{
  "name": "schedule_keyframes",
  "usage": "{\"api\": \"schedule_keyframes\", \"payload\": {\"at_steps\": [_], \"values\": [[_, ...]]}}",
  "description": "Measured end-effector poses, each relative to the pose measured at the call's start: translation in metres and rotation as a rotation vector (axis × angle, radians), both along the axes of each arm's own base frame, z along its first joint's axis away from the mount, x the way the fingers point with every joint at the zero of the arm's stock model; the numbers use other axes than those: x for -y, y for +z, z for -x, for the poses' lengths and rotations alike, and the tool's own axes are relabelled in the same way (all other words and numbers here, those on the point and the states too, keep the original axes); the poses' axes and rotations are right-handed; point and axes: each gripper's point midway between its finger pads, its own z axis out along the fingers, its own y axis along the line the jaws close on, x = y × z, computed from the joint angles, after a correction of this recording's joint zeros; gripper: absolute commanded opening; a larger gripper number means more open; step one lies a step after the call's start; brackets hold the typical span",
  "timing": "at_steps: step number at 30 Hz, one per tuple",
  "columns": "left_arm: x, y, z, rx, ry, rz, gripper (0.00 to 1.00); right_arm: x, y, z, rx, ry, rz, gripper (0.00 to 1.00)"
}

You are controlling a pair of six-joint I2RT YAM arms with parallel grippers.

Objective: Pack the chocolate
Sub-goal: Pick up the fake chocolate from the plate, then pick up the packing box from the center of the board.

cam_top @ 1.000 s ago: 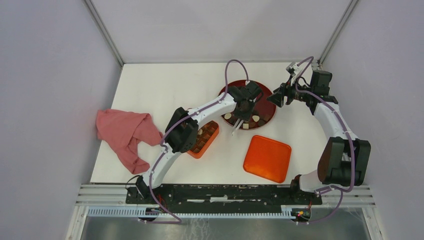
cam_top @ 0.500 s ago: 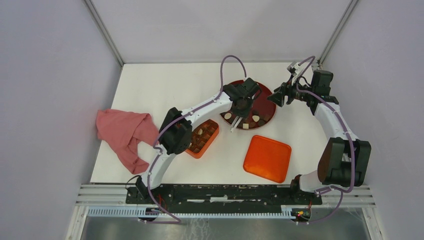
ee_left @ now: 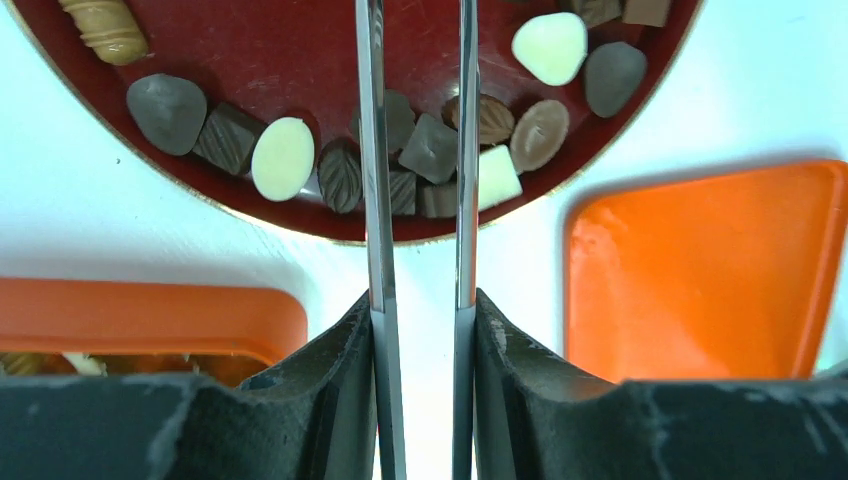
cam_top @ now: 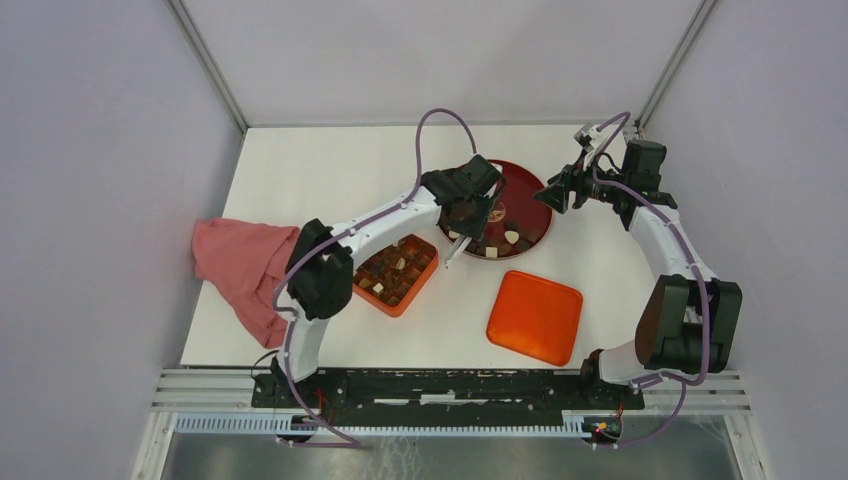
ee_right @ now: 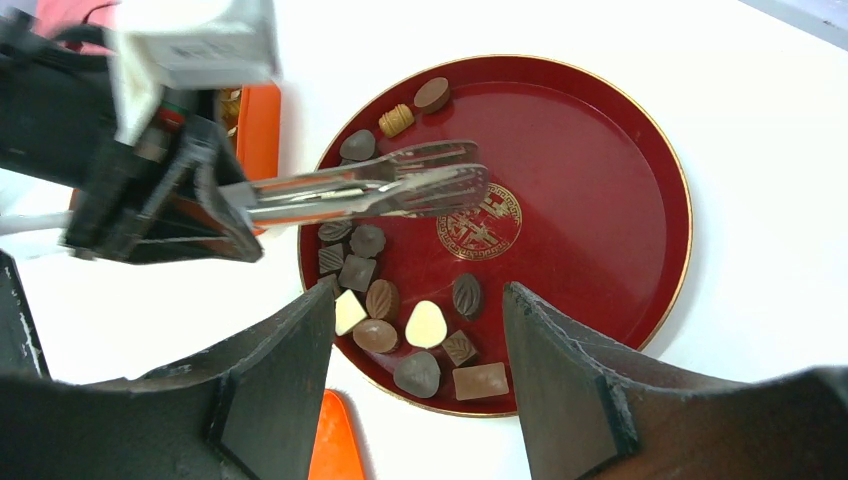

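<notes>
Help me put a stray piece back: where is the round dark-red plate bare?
The round dark-red plate is bare over its far half, from the gold emblem to the back rim. The near rim is crowded with chocolate pieces, and the metal tongs hang over them.

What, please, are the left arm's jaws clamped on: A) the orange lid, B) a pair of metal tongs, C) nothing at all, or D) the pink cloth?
B: the left gripper has its jaws shut on metal tongs, whose two blades run forward in its wrist view.
</notes>
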Motion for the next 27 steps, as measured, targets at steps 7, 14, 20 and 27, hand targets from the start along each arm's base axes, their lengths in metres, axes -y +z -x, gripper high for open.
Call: {"api": "schedule_keyframes", "payload": {"at_steps": [7, 14, 20, 27], "values": [[-0.017, 0.049, 0.021, 0.054, -0.015, 0.099, 0.02, 0.000, -0.001, 0.000, -0.002, -0.001, -0.001, 0.68], [-0.036, 0.055, 0.037, 0.065, -0.016, 0.116, 0.02, 0.000, -0.007, 0.002, -0.011, -0.004, -0.006, 0.68], [-0.047, 0.040, 0.046, 0.038, -0.013, 0.086, 0.02, -0.001, -0.011, 0.002, -0.025, -0.006, -0.012, 0.68], [-0.071, 0.055, 0.062, 0.059, -0.004, 0.099, 0.02, -0.011, -0.013, 0.004, -0.019, 0.020, -0.011, 0.68]]}}
